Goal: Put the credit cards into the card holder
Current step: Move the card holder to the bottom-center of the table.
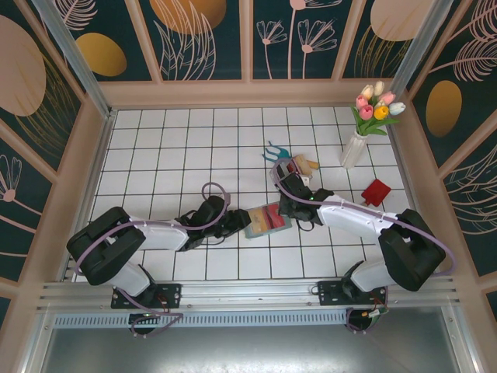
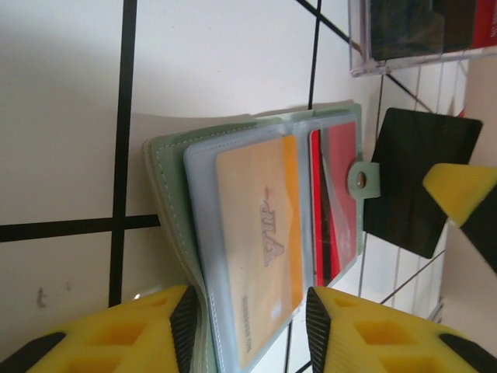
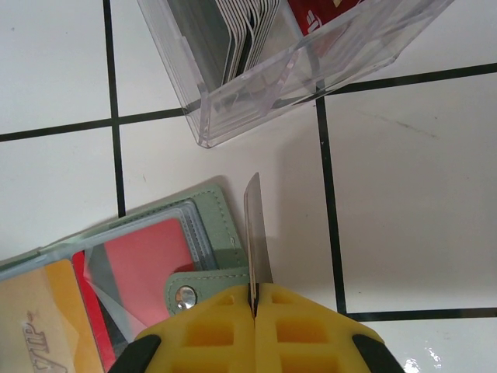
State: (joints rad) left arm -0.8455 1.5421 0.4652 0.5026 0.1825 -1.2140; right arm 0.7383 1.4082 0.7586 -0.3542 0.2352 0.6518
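1. left wrist view: the left fingers (image 2: 116,338) stand apart astride the near edge of the card holder (image 2: 163,202); whether they are already pinching it, i cannot tell.
2. the card holder lies open on the white tiled table (image 1: 178,155), near the front and between the two arms. it looks soft and floppy, with slick clear sleeves, so i judge it is best pinned by the green cover or the fold, not by the sleeves.
3. in its sleeves sit one yellow-orange card (image 2: 256,241), next to the left fingers, and one red card (image 2: 342,194) beside the snap tab.
4. the right fingers (image 3: 303,334) are pressed together on one black card (image 2: 419,179), held by one edge just beside the snap tab. the card looks thin, stiff, light and smooth, and could twist or slip in so narrow a grip.
5. count: one holder, three cards i can pick out, and one clear rack (image 3: 311,70) just beyond the holder, its upright cards packed too tightly to count.
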